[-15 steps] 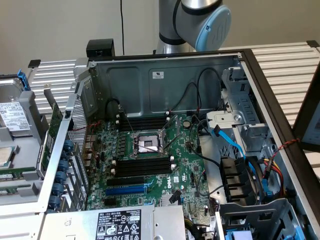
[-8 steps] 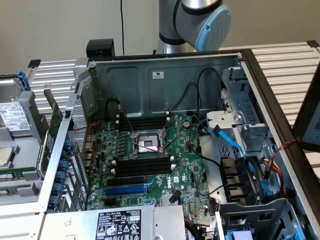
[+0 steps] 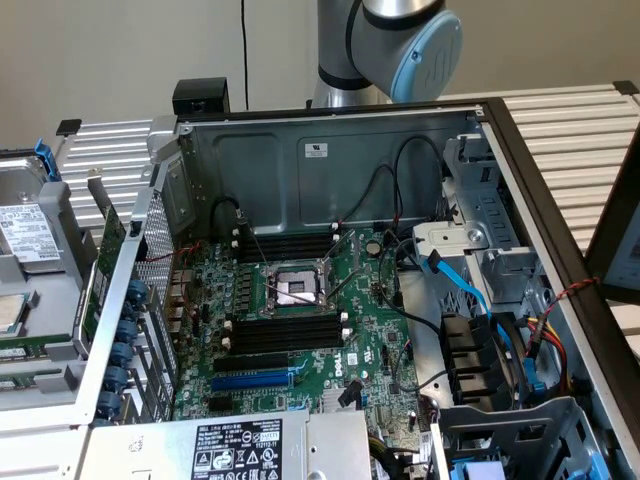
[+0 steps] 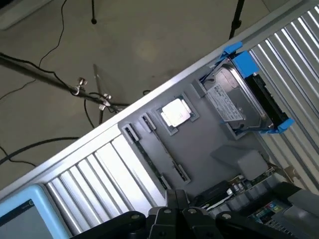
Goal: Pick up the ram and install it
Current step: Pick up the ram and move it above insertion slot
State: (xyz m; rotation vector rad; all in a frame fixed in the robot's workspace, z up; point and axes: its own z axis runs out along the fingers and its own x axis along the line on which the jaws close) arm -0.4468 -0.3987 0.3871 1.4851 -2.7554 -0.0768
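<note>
1. tool [image 4: 177, 198]: fingers together, hanging above the gray tray [image 4: 209, 144], clear of the ram.
2. ram [image 4: 163, 148]: looks like the thin stick on edge in the tray's long holder, just beside the CPU chip [image 4: 175, 111]; hard to confirm.
3. motherboard [image 3: 370, 340] sits in the open case beside the tray.

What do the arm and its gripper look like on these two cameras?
The arm is a smooth silver-grey tube with a rounded joint, closed at one end by a light blue cap. The gripper is matte black, with rounded, blocky housings behind narrow fingers. I cannot read any markings on either.
</note>
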